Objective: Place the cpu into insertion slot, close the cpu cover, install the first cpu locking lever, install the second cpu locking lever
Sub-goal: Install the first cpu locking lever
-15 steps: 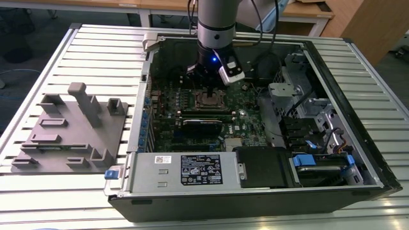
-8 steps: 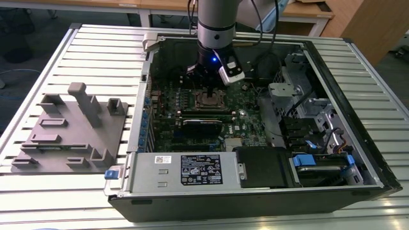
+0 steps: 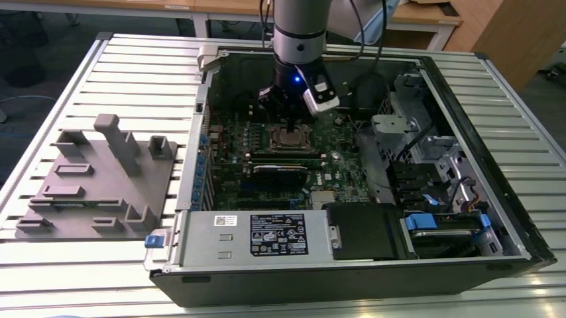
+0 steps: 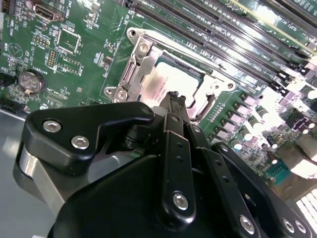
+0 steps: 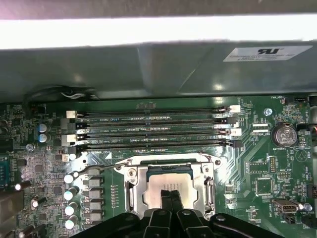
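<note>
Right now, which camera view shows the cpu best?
The second wrist view: the cpu looks largest there, its silver top mostly clear beyond the gripper. In the first wrist view the gripper hides part of the cpu. In the exterior view it is a small square under the arm.

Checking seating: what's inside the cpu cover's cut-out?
The cpu shows its silver-grey top inside the cpu cover. The gripper, fingers together, hides part of that top. Whatever lies beneath the cpu is covered.
</note>
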Controlling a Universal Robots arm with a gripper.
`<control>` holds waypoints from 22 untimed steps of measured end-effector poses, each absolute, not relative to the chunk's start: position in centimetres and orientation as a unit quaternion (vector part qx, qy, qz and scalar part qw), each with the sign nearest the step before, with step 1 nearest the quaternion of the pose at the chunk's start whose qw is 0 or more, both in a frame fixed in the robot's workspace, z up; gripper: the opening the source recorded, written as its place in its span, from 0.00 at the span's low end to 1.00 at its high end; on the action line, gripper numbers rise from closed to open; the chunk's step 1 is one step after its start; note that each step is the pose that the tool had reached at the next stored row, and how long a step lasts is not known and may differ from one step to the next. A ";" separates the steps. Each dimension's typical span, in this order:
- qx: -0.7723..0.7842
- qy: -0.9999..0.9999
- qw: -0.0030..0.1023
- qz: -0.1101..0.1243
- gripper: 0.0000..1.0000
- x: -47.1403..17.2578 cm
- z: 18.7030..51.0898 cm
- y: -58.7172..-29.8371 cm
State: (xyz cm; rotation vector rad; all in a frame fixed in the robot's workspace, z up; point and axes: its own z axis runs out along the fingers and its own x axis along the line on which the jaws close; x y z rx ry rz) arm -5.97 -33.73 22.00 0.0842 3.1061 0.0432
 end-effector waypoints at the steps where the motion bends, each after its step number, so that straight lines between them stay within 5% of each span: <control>1: 0.027 0.999 0.017 0.014 0.10 -6.0 22.1 -33.7; 22: 0.027 0.999 0.017 0.014 0.10 -6.3 23.1 -33.7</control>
